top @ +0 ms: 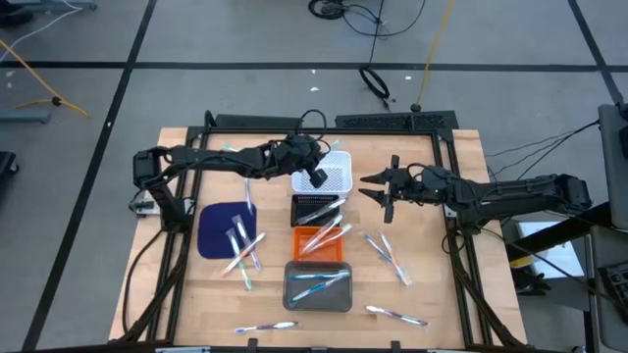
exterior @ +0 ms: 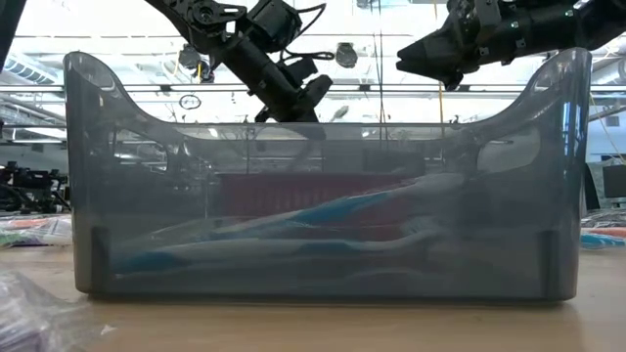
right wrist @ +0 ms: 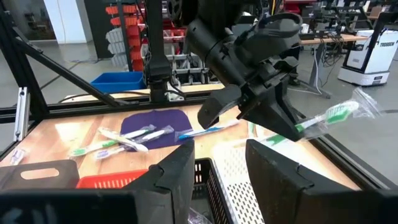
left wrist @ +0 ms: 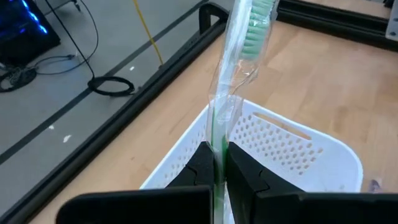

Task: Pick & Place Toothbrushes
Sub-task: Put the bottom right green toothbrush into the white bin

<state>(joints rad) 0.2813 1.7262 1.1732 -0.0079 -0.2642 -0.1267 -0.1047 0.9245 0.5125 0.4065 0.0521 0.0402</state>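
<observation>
A green toothbrush (left wrist: 239,68) in a clear wrapper is held above the white perforated basket (left wrist: 292,152) by my left gripper (left wrist: 219,163), which is shut on it; the right wrist view shows that gripper (right wrist: 273,121) and the toothbrush (right wrist: 326,117) too. My right gripper (right wrist: 221,165) stands open and holds nothing, just right of the basket (top: 339,173). More toothbrushes lie on a dark blue mat (top: 221,227), in the orange tray (top: 320,238), in the grey tray (top: 317,286) and loose on the table (top: 388,257). My left gripper pinches the toothbrush's handle (left wrist: 217,140) between its two fingers, wrapper and all. The fingers slant down from the table's left side. The bristle end (left wrist: 258,28) juts out past the fingertips, and the toothbrush is lifted clear over the basket.
A black tray (top: 316,208) sits between the white basket and the orange tray. Loose toothbrushes lie near the front edge (top: 265,327) and at the front right (top: 397,316). The grey tray's wall (exterior: 323,176) fills the low view. A black frame (top: 324,122) borders the table.
</observation>
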